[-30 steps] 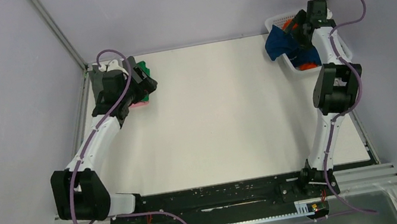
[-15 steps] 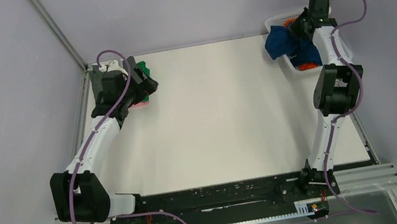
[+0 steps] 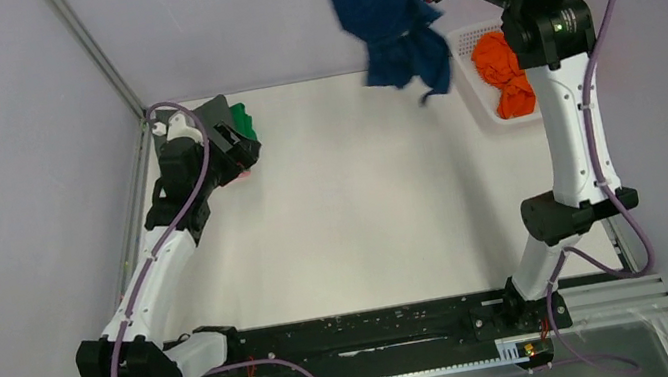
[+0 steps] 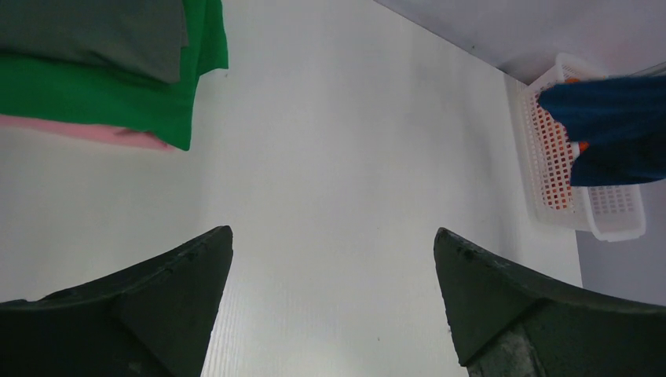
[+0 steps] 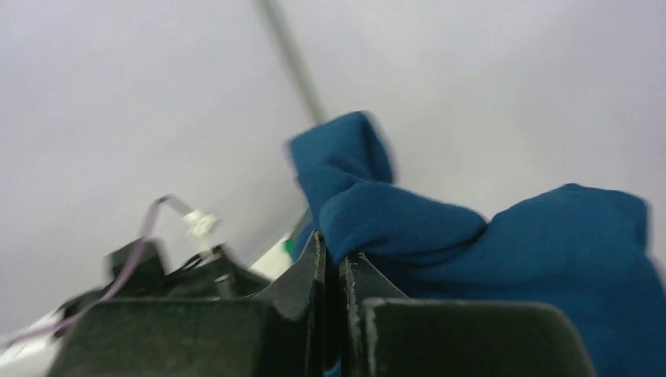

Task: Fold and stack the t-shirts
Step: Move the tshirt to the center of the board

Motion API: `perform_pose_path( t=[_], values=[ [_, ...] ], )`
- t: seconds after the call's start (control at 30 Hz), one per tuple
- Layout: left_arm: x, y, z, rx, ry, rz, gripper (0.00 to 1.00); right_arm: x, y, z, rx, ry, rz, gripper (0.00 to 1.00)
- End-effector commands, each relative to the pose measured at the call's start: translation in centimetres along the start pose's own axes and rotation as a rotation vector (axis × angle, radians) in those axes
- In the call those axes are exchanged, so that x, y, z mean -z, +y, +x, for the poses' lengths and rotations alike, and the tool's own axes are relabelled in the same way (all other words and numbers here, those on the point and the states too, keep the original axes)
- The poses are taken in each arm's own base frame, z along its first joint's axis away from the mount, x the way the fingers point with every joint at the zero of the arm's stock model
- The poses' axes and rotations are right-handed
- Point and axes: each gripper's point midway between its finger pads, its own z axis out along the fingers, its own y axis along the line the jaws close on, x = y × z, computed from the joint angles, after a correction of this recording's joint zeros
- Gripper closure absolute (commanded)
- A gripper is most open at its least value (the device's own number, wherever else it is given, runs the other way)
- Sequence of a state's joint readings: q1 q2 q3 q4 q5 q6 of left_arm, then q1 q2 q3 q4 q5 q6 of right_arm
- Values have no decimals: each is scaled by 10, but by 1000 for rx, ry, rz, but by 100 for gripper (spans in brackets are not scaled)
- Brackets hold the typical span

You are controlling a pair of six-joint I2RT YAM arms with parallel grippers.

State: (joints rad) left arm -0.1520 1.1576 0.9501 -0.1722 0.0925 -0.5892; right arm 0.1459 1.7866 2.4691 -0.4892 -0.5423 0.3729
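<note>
Grey t-shirt atop green t-shirt shows in left wrist and top external views.

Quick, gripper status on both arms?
Left gripper: open, holding nothing.
Right gripper: closed on the blue t-shirt, which hangs in the air.

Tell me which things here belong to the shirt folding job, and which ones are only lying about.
Job:
- blue shirt
- orange shirt
- grey shirt
- green shirt
- pink shirt

Lying about:
- basket, holding the orange shirt
- table
</note>
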Motion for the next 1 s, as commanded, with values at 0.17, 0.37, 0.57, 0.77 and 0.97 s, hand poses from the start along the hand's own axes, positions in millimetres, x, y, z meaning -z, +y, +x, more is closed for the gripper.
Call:
perform_pose_path(
  t=[0.17, 0.37, 0.57, 0.77, 0.97],
  values=[
    [33, 19, -11, 28, -99, -110, 1, 28, 52, 49, 72, 158, -135, 100],
    [50, 46, 18, 61, -33, -217, 1, 58, -78, 192, -43, 375, 312, 97],
    [48, 63, 64, 89, 135, -266, 1, 153, -200, 318, -157, 543, 872, 5],
    [43, 48, 124, 98, 373, -182, 1, 200, -200, 343, -200, 534, 1048, 1],
    [65, 39, 197, 1, 612, -231, 7, 197, -148, 388, -184, 674, 886, 4]
  ],
)
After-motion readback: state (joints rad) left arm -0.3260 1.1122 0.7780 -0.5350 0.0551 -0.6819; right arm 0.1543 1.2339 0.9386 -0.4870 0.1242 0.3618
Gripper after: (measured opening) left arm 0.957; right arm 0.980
